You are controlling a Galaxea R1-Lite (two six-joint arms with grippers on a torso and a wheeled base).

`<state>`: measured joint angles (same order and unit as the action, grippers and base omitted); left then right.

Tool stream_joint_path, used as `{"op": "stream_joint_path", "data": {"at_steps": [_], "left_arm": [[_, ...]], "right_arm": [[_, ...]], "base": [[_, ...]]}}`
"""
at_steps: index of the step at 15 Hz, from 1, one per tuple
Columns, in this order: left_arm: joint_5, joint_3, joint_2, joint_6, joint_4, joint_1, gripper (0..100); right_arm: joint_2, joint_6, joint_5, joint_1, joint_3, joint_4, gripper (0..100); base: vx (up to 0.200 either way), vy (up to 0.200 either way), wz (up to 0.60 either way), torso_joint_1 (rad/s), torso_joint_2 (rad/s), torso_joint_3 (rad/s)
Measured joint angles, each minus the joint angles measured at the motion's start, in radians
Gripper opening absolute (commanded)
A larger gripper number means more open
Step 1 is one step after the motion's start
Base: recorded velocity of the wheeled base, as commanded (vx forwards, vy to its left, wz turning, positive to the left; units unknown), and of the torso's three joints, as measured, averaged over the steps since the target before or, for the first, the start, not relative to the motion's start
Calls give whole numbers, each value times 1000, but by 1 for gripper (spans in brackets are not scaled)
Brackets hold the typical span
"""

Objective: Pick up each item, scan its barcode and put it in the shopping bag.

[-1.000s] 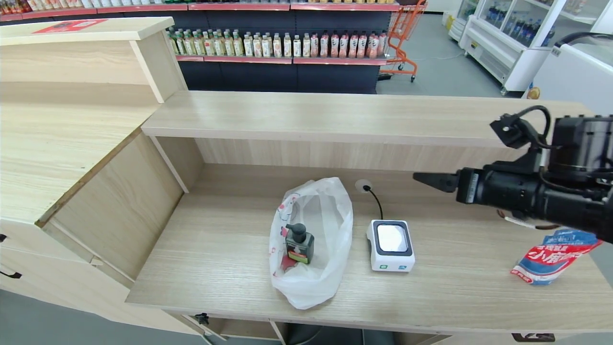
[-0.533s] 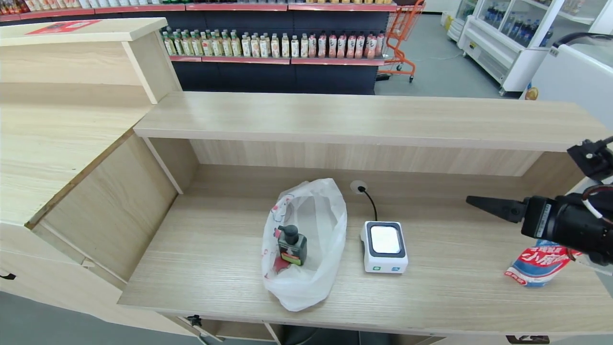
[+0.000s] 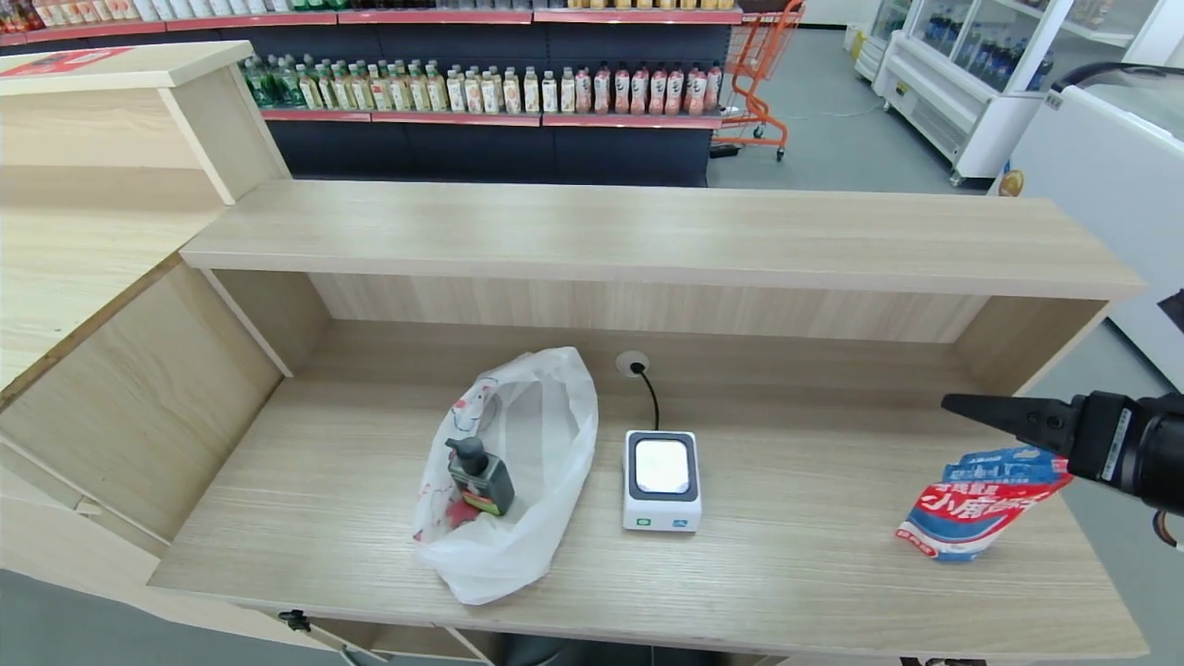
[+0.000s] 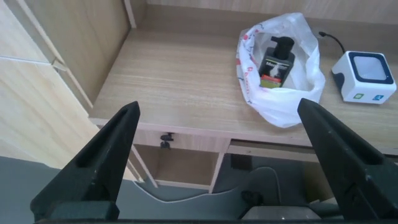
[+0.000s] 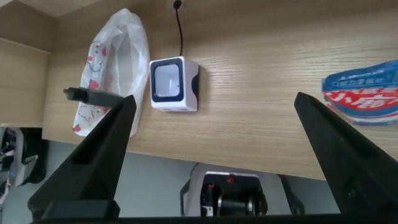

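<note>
- Below the right end effector (image 3: 967, 409) (image 5: 212, 98), close under its black fingers, a blue, red and white plastic pouch (image 3: 971, 499) (image 5: 364, 93) sits on the right end of the light wooden table (image 3: 786, 564).
- That end effector hangs above the table with its fingers spread wide apart, holding nothing.
- Well to the left of it, a white box-shaped scanner with a dark-framed glass top (image 3: 660, 467) (image 4: 367, 74) (image 5: 171, 84) stands on the table. A black cable (image 3: 650, 398) runs from it to a round hole at the back.
- Further left again, just beside the scanner, a white translucent plastic shopping bag (image 3: 555, 416) (image 4: 280, 106) (image 5: 118, 50) lies slumped and open on the table.
- Inside the bag, a dark pump bottle with a red and green label (image 3: 481, 476) (image 4: 273, 59) rests tilted.
- The left end effector (image 4: 219, 104) hangs before the table's front edge, its fingers also wide apart and empty. The bag and bottle lie ahead of it, with the scanner beyond them.
</note>
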<state>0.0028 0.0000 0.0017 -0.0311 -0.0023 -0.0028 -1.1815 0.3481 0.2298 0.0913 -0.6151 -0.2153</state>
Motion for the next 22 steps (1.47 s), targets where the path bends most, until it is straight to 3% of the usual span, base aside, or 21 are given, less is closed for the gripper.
{"op": "stream_joint_path", "data": {"at_steps": [3, 7, 12, 16, 19, 22], "left_arm": [[-1, 0, 0, 3, 0, 0, 100], [-3, 0, 0, 35, 0, 0, 100], [-3, 0, 0, 33, 1, 1, 100], [-3, 0, 0, 33, 1, 0, 100], [-3, 0, 0, 30, 1, 0, 100], [-1, 0, 0, 28, 1, 1, 100]], "right_arm": [[14, 0, 0, 1, -1, 15, 100], [49, 0, 1, 3, 0, 73, 100], [70, 1, 1, 3, -13, 86, 100], [79, 3, -1, -10, -23, 86, 100], [84, 47, -4, -15, -33, 99, 100], [91, 167, -21, -19, -115, 277, 100]], "base": [[0, -200, 0, 5, 1, 5], [0, 0, 0, 0, 0, 0], [-200, 0, 0, 5, 2, 2], [0, 0, 0, 0, 0, 0], [0, -200, 0, 6, 2, -1], [0, -200, 0, 15, 9, -1]]}}
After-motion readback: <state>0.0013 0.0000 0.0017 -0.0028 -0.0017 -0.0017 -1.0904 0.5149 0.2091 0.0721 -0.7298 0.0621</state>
